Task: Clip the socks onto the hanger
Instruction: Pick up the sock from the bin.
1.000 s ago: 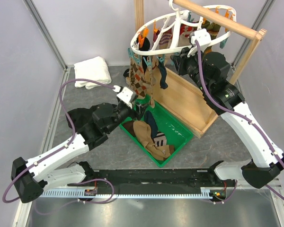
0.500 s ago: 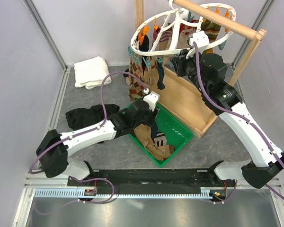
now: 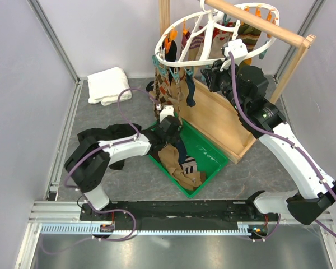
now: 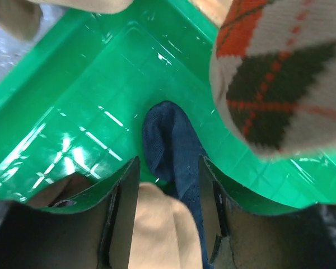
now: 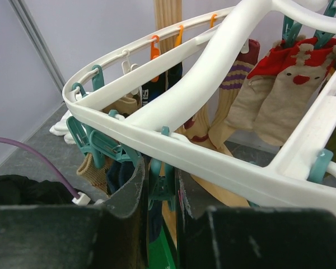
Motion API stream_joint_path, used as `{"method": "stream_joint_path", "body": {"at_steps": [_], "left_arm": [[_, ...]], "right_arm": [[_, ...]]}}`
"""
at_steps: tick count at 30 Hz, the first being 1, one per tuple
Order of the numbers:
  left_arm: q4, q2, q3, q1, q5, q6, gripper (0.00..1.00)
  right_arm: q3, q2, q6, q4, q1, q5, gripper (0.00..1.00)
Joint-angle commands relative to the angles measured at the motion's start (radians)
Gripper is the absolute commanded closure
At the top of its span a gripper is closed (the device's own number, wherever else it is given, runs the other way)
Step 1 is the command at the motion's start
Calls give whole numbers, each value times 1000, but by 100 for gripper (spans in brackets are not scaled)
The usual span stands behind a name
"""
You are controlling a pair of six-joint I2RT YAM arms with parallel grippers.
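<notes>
Risk of double grab: your left gripper [image 4: 168, 165], jaws spread, straddles the navy sock [image 4: 169, 134] in the near green bin [image 4: 101, 84], tan sock [image 4: 157, 221] touching. Right gripper [image 5: 159, 179] pinches a teal clip [image 5: 158, 196] on the far hanger [image 5: 173, 112]; it may slip.

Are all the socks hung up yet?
Not yet. Several socks already hang from clips on the hanger. The left gripper, open, hovers over a navy sock in the green bin; the right gripper brackets a teal clip. Tan socks in the bin are left.
</notes>
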Motion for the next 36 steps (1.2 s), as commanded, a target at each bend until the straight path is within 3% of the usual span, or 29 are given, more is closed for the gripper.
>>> {"method": "stream_joint_path", "body": {"at_steps": [1, 14, 19, 22, 29, 36], "left_arm": [[54, 81, 89, 0, -42, -100, 49], [25, 285, 182, 33, -7, -83, 60], [8, 278, 163, 33, 21, -109, 79], [10, 226, 127, 33, 16, -111, 98], [88, -32, 5, 30, 27, -41, 98], [371, -322, -138, 27, 113, 139, 98]], "right_arm": [[-19, -21, 10, -24, 4, -38, 95], [-36, -9, 19, -10, 4, -55, 95], [-34, -12, 19, -8, 2, -55, 95], [-34, -12, 21, -7, 2, -55, 95], [-36, -16, 22, -2, 2, -58, 95], [-37, -27, 25, -2, 2, -59, 95]]}}
